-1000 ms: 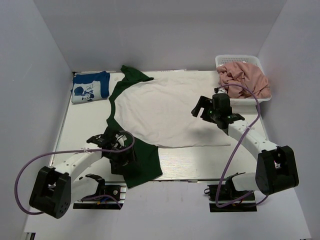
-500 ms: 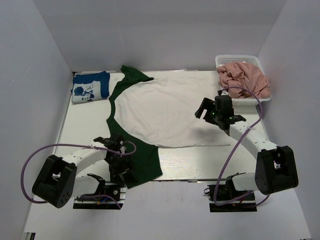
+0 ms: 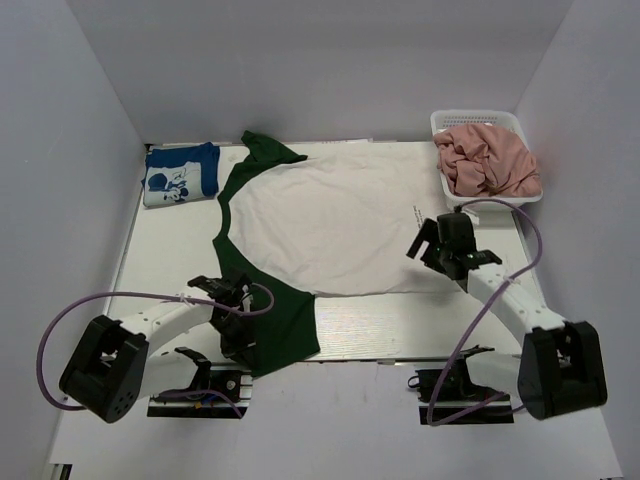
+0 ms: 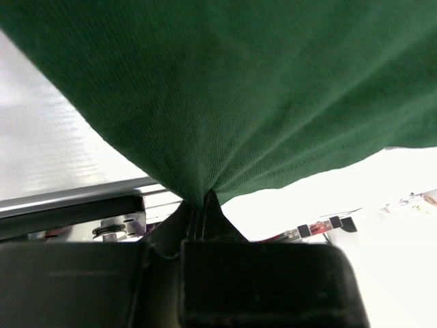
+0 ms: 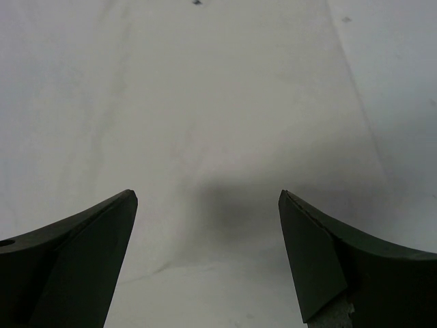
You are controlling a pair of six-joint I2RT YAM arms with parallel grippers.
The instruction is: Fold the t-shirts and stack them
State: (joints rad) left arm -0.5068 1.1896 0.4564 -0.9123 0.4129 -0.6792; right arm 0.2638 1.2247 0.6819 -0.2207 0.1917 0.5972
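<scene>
My left jaws are closed tight on a pinch of the green t-shirt (image 4: pixel 225 89), and the fabric fans out from the pinch point in taut radiating creases. Directly behind the pinch, the near edge of the counter (image 4: pixel 54 137) runs under the cloth. In the overhead view the gripped part is the near left corner of the green t-shirt (image 3: pixel 285 330), which lies at the counter's near edge. Ahead of my left jaws, a large white cloth (image 3: pixel 330 225) is spread flat, with green fabric bordering it on the left and at the far end. I cannot tell whether the white and the green belong to one garment. My right jaws are spread wide and hold nothing. A pale, smooth surface lies below them, and I cannot tell whether it is cloth or counter. From above, my right jaws hang at the right edge of the white cloth. Beyond my right jaws and slightly to their right, a white basket (image 3: pixel 480 118) holds crumpled pink garments (image 3: pixel 490 160). Far ahead and to the left of my left jaws, a folded blue-and-white t-shirt (image 3: pixel 180 172) lies on the counter, just beside the green fabric.
</scene>
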